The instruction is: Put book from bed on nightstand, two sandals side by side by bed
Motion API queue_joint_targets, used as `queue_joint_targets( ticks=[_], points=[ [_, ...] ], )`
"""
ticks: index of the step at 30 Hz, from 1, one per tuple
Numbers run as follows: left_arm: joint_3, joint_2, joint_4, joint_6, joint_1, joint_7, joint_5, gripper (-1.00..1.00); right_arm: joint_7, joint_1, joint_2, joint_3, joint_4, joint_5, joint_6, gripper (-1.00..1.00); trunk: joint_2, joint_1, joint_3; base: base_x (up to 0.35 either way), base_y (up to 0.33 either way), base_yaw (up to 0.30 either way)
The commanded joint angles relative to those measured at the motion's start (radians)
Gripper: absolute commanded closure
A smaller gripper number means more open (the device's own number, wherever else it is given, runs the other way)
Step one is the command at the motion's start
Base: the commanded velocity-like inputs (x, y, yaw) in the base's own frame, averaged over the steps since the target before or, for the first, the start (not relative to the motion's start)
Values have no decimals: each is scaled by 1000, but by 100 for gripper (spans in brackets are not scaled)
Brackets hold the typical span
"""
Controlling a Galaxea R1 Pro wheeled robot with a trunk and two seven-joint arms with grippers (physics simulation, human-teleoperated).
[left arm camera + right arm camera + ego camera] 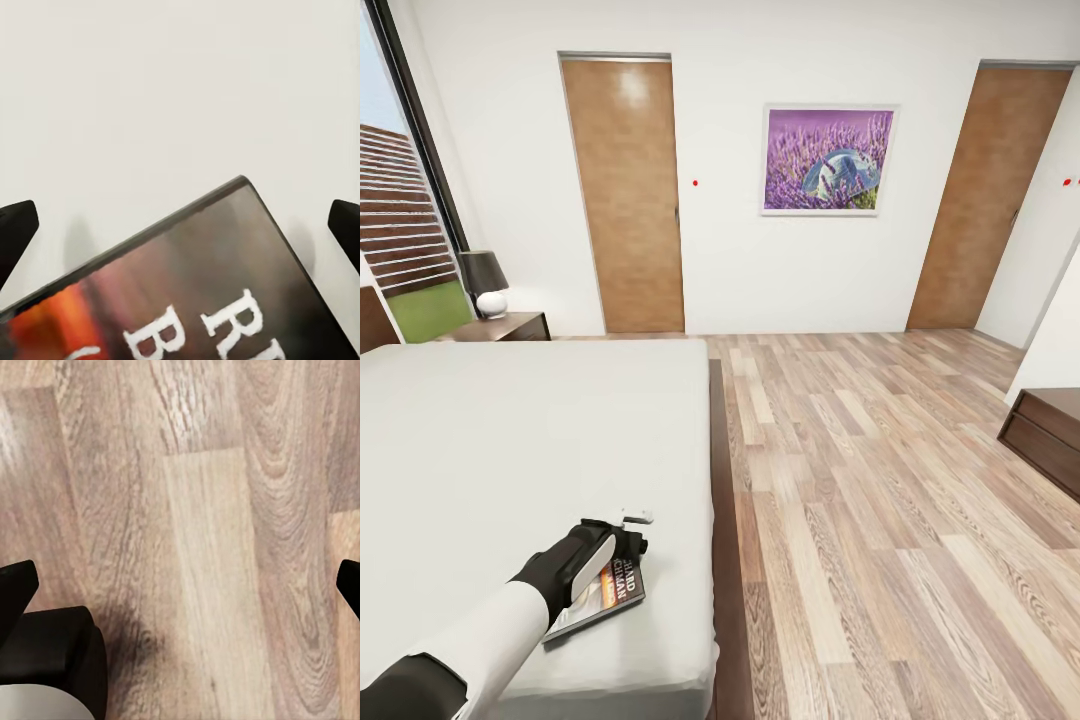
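Head view shows our left claw (622, 540) poised over the book (605, 595), which lies on the grey mattress of the bed (510, 430) at the lower left of the frame, near the bed's corner. Left wrist view shows the fingertips (15, 225) spread wide, either side of the book (210, 277), not gripping it. Right wrist view shows our right claw (180, 585) open above the wood-plank floor (210, 510). At middle left, one nightstand (510, 326) carries a lamp (485, 282).

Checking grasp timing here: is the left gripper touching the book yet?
Apart. In the left wrist view, both fingertips stand wide of the book, with grey mattress between.
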Motion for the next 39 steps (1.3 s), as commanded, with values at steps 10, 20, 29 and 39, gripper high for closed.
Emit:
queue_joint_targets(
  ticks=[10, 20, 29, 39],
  points=[
    [-9, 1, 18, 4, 0, 9, 10, -100, 8, -1, 0, -8, 1, -3, -4, -100, 0, 0, -1, -35, 0, 0],
    [-9, 1, 18, 4, 0, 8, 10, -100, 8, -1, 0, -8, 1, -3, -4, -100, 0, 0, -1, -45, 0, 0],
    [-9, 1, 18, 4, 0, 8, 10, -100, 8, -1, 0, -8, 1, -3, -4, -100, 0, 0, -1, -6, 0, 0],
    [-9, 1, 18, 4, 0, 8, 10, -100, 8, -1, 0, -8, 1, -3, -4, -100, 0, 0, -1, -48, 0, 0]
  ],
)
